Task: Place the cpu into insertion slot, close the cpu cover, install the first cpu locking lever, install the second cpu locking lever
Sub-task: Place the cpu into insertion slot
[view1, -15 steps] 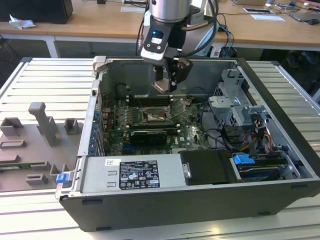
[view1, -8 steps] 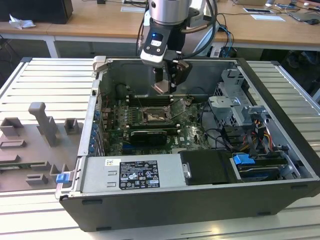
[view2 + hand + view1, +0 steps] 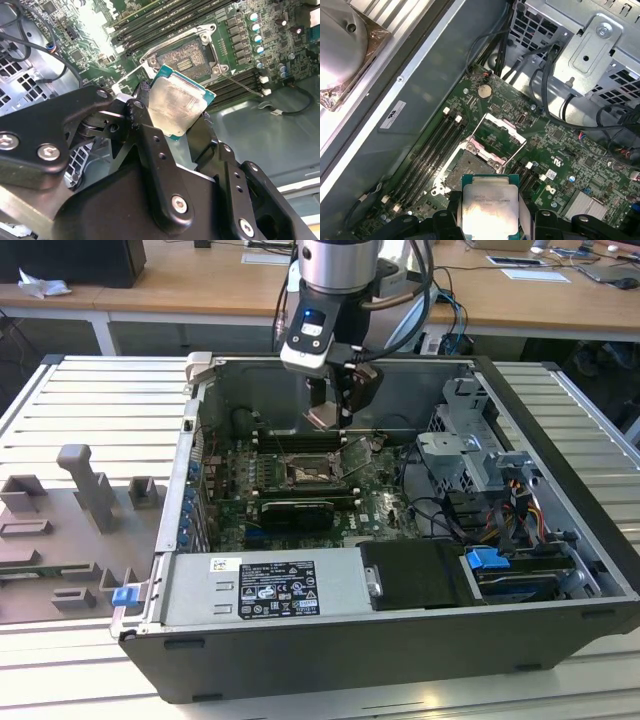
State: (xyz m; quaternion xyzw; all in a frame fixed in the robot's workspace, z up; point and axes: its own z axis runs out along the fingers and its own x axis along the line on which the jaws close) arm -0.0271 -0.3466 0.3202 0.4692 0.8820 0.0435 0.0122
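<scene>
My gripper [image 3: 175, 109] is shut on the cpu [image 3: 176, 102], a small square chip with a silvery top and a green rim, pinched by its edges between two black fingers [image 3: 142, 100]. In the exterior view the gripper [image 3: 333, 408] hangs inside the open computer case, with the cpu [image 3: 322, 417] a little above the motherboard. The insertion slot [image 3: 466, 169] lies open beneath the cpu [image 3: 487, 207], its dark pin field bare. The cpu cover [image 3: 499, 134] stands flipped up beside the slot. A thin wire lever [image 3: 244, 84] sticks out next to the insertion slot [image 3: 187, 56].
Black memory slots [image 3: 432, 150] run on both sides of the socket. A metal drive cage [image 3: 470, 445] with cables [image 3: 440, 510] fills the exterior view's right of the case. The power supply [image 3: 265, 590] lies at the front. Grey fixtures [image 3: 85, 485] stand on the table at the left.
</scene>
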